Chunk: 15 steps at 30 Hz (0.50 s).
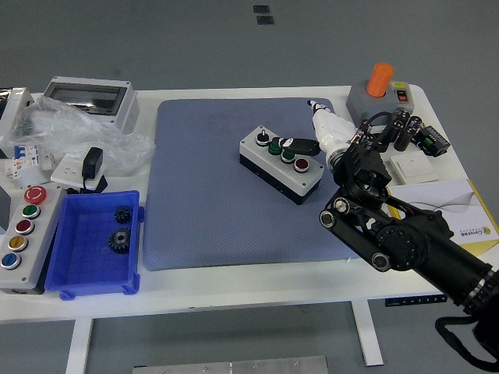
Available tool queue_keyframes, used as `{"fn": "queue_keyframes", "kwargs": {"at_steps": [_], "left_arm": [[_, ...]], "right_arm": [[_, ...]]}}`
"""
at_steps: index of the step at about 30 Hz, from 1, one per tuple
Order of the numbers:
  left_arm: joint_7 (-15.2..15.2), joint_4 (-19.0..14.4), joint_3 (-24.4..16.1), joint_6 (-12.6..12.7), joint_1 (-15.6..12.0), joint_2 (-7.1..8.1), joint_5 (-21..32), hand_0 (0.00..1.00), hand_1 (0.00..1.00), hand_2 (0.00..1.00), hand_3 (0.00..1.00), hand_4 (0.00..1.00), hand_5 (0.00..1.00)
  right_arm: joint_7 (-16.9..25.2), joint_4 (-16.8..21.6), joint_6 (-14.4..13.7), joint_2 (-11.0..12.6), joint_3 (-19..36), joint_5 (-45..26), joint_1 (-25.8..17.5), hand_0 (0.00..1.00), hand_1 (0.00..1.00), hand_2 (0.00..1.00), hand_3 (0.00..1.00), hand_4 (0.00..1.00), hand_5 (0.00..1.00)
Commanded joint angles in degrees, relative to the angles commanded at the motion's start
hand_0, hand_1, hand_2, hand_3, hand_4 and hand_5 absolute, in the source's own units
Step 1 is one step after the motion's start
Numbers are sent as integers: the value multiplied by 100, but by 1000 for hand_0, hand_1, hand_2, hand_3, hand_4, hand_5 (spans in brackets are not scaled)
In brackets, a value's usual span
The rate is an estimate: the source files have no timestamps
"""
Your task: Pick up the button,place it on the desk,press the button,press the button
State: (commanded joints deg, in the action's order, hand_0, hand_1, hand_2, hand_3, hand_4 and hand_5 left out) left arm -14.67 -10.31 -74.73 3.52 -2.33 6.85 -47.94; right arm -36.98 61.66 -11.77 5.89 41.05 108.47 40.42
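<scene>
A grey button box (281,164) with a black base lies on the blue mat (203,202), near its middle right. It carries a black knob, two green buttons and a red button in a row. My right hand (308,146) reaches in from the right, one black finger (300,146) stretched over the box's top between the green buttons, seemingly touching it. Another finger is stretched out beyond the box, pointing up and left. The left arm is out of sight.
A blue bin (78,269) with two black gears sits at front left, beside a grey panel (23,234) of coloured buttons. Plastic bags, an enclosure (86,97) and a plug lie at back left. An orange-topped grey box (376,92) and papers (444,206) are on the right.
</scene>
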Motion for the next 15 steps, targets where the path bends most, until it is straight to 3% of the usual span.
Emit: {"fn": "queue_keyframes", "kwargs": {"at_steps": [15], "left_arm": [[-3, 0, -24, -7, -6, -3, -41, 625, 641, 585, 621, 690, 353]], "right_arm": [[0, -240, 437, -141, -532, -222, 162, 775, 892, 998, 998, 998, 654]]}}
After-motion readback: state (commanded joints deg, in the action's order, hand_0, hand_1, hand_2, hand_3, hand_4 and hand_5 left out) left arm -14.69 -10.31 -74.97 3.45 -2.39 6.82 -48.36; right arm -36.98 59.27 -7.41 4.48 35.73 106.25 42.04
